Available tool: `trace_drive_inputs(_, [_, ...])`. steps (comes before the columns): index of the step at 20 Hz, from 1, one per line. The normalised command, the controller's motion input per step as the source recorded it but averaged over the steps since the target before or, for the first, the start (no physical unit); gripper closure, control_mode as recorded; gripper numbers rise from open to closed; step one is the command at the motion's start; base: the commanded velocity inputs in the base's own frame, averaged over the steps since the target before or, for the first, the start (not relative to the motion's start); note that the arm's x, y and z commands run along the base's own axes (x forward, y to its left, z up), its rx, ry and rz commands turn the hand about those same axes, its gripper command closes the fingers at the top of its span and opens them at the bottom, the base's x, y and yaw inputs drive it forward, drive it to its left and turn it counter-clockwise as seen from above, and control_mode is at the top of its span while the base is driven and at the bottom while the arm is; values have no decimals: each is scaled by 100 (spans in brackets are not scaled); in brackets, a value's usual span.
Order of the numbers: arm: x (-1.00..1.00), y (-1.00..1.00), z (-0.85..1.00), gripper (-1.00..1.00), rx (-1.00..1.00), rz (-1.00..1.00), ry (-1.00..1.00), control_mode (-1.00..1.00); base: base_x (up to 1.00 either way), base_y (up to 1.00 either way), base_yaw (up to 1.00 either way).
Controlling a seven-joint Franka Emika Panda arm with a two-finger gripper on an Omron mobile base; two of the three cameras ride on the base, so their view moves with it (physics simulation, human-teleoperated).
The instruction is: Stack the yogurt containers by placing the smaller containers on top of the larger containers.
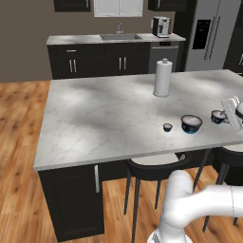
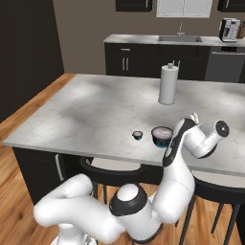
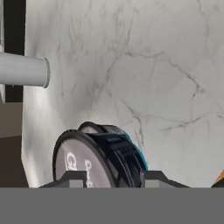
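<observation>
While the gripper (image 3: pixel 113 179) stands clamped on the mid-sized yogurt tub (image 1: pixel 219 116) near the island's (image 1: pixel 109 118) front edge, treat the tub as light, rigid, slippery; grip its dark sidewall.

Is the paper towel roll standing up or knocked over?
Standing up. The roll rises straight from the island counter, its holder's knob on top.
</observation>
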Motion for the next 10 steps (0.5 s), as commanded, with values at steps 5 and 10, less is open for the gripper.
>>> trace_drive_inputs(5, [-23,22,41,100,0,0,-4,-100,0,0,0])
trace_drive_inputs(10, [-17,18,38,100,0,0,-3,-100,0,0,0])
